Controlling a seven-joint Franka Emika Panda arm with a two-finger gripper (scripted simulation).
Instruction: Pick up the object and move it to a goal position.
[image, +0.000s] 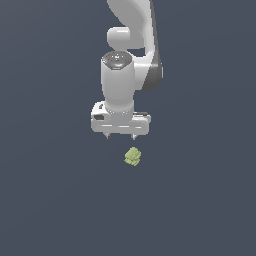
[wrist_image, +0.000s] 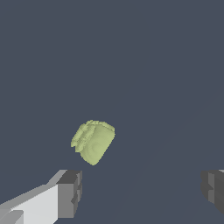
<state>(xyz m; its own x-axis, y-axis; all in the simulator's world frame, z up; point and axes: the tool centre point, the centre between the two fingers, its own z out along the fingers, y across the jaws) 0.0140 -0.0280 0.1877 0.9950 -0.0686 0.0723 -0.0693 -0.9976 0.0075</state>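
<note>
Exterior view: high, distant, looking down over gripper (image: 120, 136). Wrist view: close behind fingertips (wrist_image: 70, 192). Both share object (image: 132, 157) beneath gripper.

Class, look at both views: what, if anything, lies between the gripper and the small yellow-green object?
Nothing. In the exterior view only bare dark ground separates the gripper from the object; the wrist view shows the same.

The small yellow-green lumpy object (image: 132, 157) (wrist_image: 93, 141) lies alone on the plain dark blue-grey surface (image: 200, 200). Its shape is blocky and irregular, with a ridged edge along 1 side and a smoother, rounded broad face.
</note>
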